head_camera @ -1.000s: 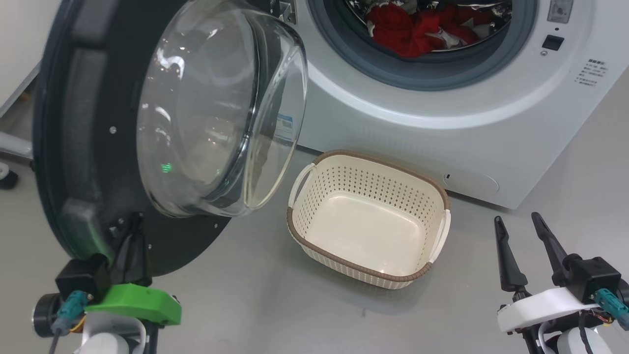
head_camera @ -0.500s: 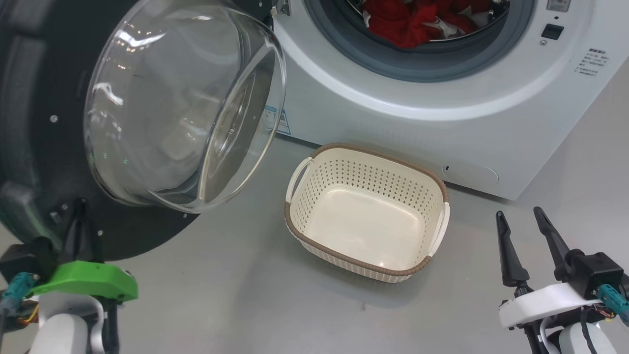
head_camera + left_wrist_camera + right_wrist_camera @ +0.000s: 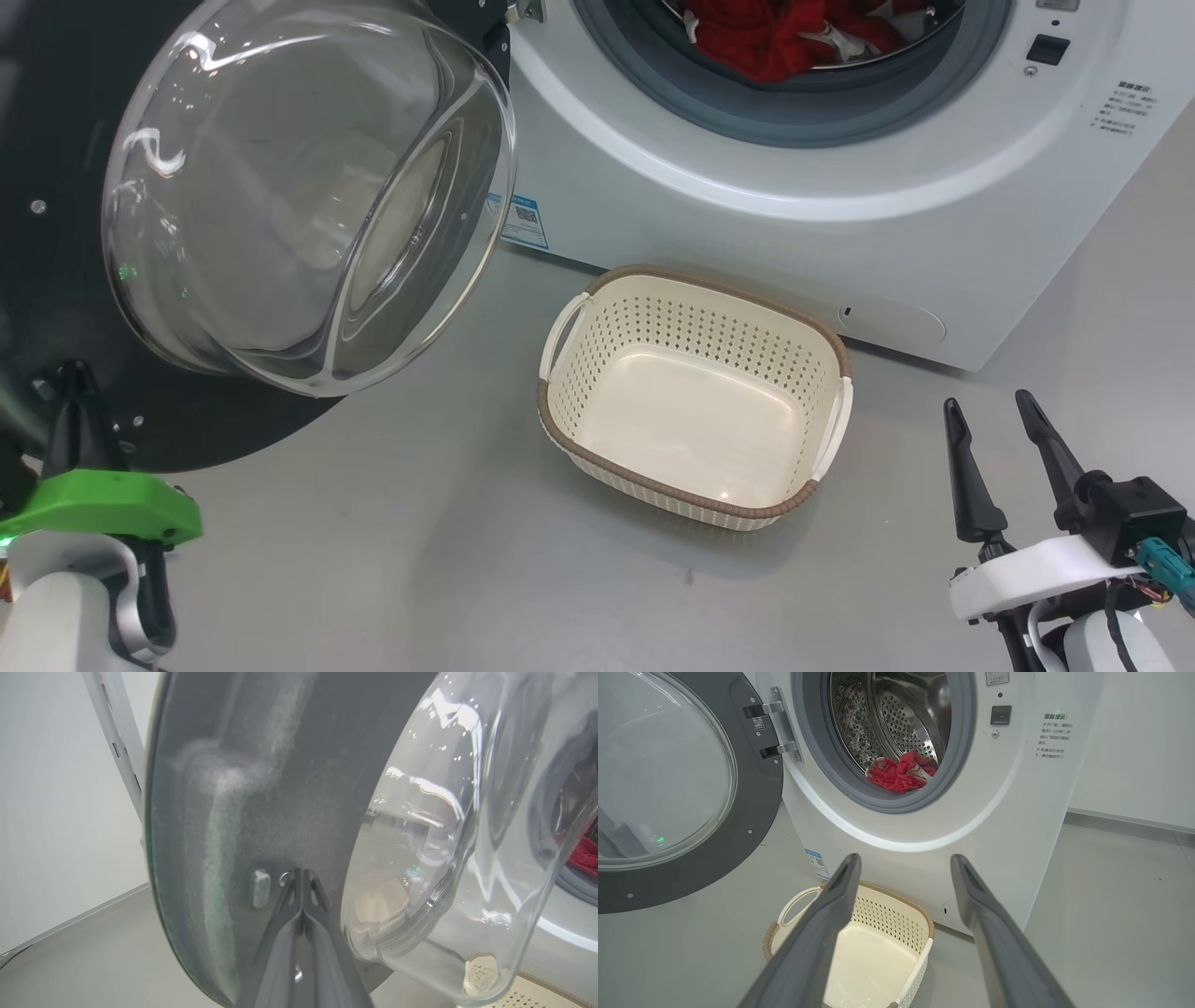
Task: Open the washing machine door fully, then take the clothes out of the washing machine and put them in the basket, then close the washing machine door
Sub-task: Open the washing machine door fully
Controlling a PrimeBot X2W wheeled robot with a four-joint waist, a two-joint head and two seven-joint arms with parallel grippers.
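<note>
Left gripper (image 3: 302, 882): jaws closed, tips against black rim of washing machine door (image 3: 299, 205), which stands open at left; blue label (image 3: 523, 221) with QR code low on washing machine (image 3: 747, 215), print illegible; clothes (image 3: 775, 37), red, inside drum (image 3: 901, 723); basket (image 3: 691, 322), empty, on floor (image 3: 420, 560) before machine; small printed notice (image 3: 1120, 110) right of porthole (image 3: 794, 131), unreadable; right gripper (image 3: 988, 399): jaws apart, empty, well right of basket

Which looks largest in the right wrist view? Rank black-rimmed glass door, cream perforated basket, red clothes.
1. black-rimmed glass door
2. cream perforated basket
3. red clothes, smallest, though they lie farther from the camera, so that is partly distance.
</note>
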